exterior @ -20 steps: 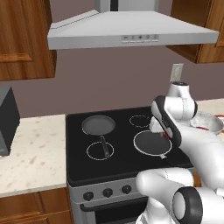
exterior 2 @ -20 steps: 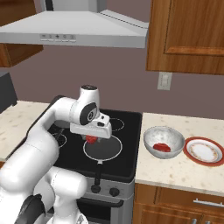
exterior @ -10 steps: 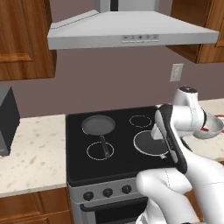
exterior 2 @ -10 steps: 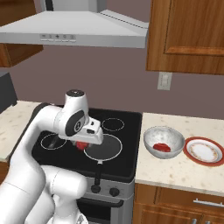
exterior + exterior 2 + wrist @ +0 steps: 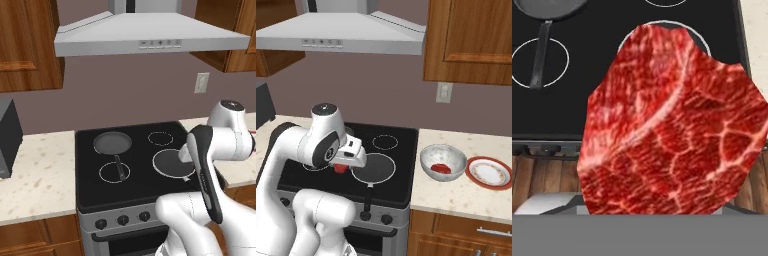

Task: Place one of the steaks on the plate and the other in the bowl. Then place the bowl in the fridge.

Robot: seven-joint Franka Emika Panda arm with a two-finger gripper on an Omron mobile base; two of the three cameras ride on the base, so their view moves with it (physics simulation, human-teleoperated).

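The gripper holds a steak, its jaws spread fairly wide around the meat. In the hand view this steak is a flat, irregular slab of bright red raw meat with pale marbling lines running through it, hanging above the front of the black stove. In the right base view it shows as a small red lump under the white hand, over the front left part of the stove, beside the near pan.

A second steak, also red and small, lies inside the bowl. The bowl is round, whitish-grey and faintly speckled, with sloping sides, and sits on the speckled beige tabletop just right of the stove. Touching or just beside it on the right is a round plate, white in the middle with a red rim band.

Two dark, flat frying pans are on the smooth black cooktop: one with a long handle on the back left burner, the other on the front right burner. Several knobs line the grey stove front. A grey metal hood hangs above, between brown wooden cabinets.
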